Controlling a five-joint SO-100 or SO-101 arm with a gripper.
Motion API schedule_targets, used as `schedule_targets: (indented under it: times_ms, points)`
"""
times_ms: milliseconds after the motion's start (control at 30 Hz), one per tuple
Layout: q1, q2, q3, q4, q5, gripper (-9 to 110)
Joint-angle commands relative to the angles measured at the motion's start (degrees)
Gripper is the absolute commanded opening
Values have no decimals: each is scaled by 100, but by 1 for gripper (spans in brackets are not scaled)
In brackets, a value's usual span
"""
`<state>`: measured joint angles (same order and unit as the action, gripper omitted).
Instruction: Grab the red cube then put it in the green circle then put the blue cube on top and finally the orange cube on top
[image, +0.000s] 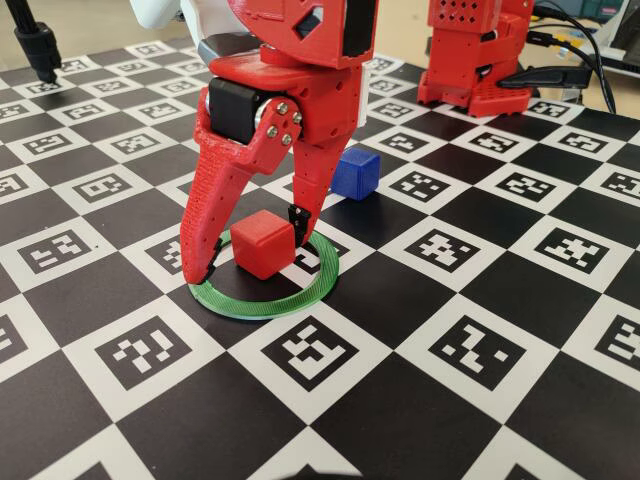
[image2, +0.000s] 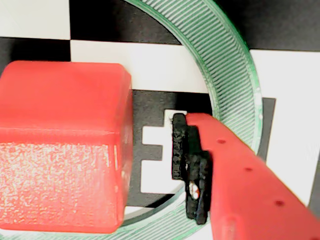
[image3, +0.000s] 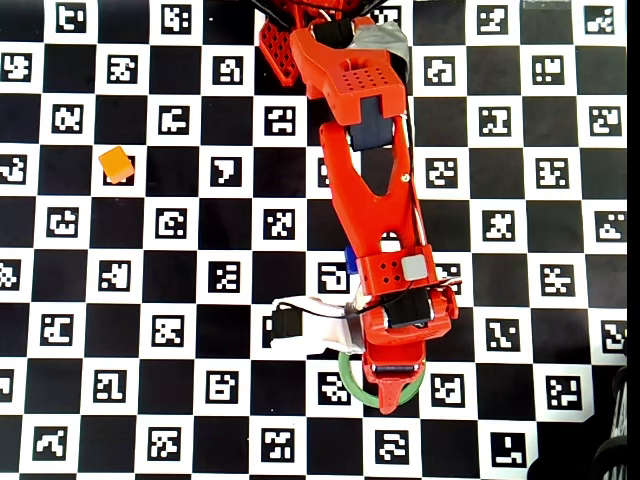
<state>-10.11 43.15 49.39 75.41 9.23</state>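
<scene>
red cube (image: 263, 243) inside green circle (image: 268, 304), tool (image: 250, 250) astride

Fixed view: red cube (image: 263, 243) inside green circle (image: 268, 290), between parted jaws; blue cube (image: 354, 173) behind circle, outside. Overhead view: orange cube (image3: 117, 164) far left, well apart.

I count three small matte plastic cubes in all — one red cube (image: 264, 243), one deep-blue cube (image: 353, 173), one bright-orange cube (image3: 117, 164). There is one thin, flat, ridged green ring (image: 270, 301), the only circle on the board. My own pincer (image: 252, 252) is a single red two-finger one. In the fixed view my own red printed robot base (image: 478, 55) stands at the far edge — so one red machine in sight.
</scene>
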Motion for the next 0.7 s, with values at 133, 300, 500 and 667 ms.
schedule_targets:
  times_ms: [133,300,500,667]
  points:
    - [88,1055,-70,193,97,47]
    - [97,1292,-167,325,123,47]
    - [105,1617,-237,545,97,47]
    - [105,1969,-167,773,149,47]
